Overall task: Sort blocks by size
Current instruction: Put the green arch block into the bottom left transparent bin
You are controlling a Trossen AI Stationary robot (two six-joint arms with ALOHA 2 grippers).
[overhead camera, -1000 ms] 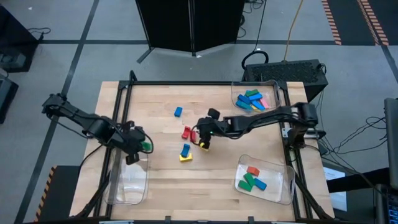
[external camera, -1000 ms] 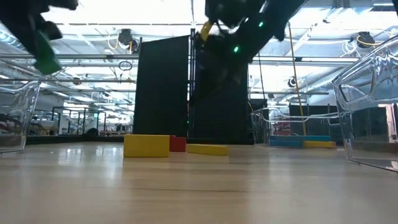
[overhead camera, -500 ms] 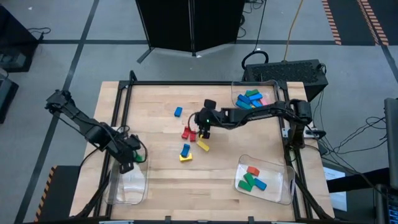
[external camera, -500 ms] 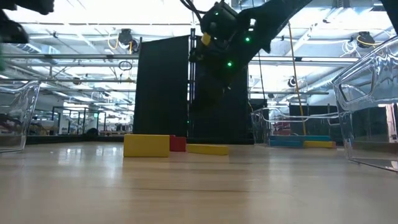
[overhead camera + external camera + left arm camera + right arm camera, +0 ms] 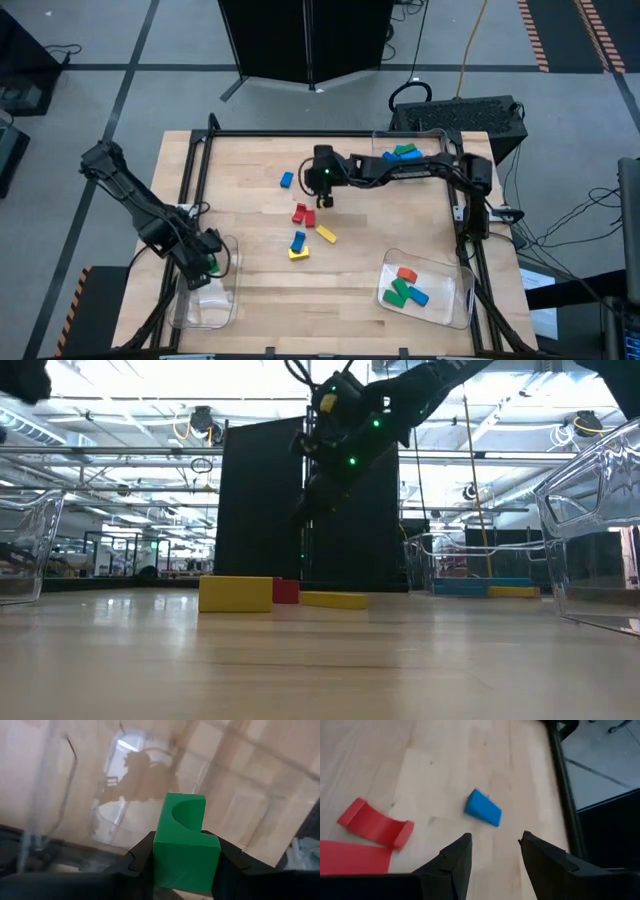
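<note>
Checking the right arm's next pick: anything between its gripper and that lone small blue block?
Nothing visible. The right gripper is open and empty, with bare wood between its fingers and the small blue block. The red blocks lie off to one side, clear of that line.

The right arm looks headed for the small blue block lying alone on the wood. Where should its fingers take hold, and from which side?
Come straight down over the blue block, with the open right gripper turned to pinch its two long flat sides. It lies flat, clear of the red blocks, so both sides look free.
</note>
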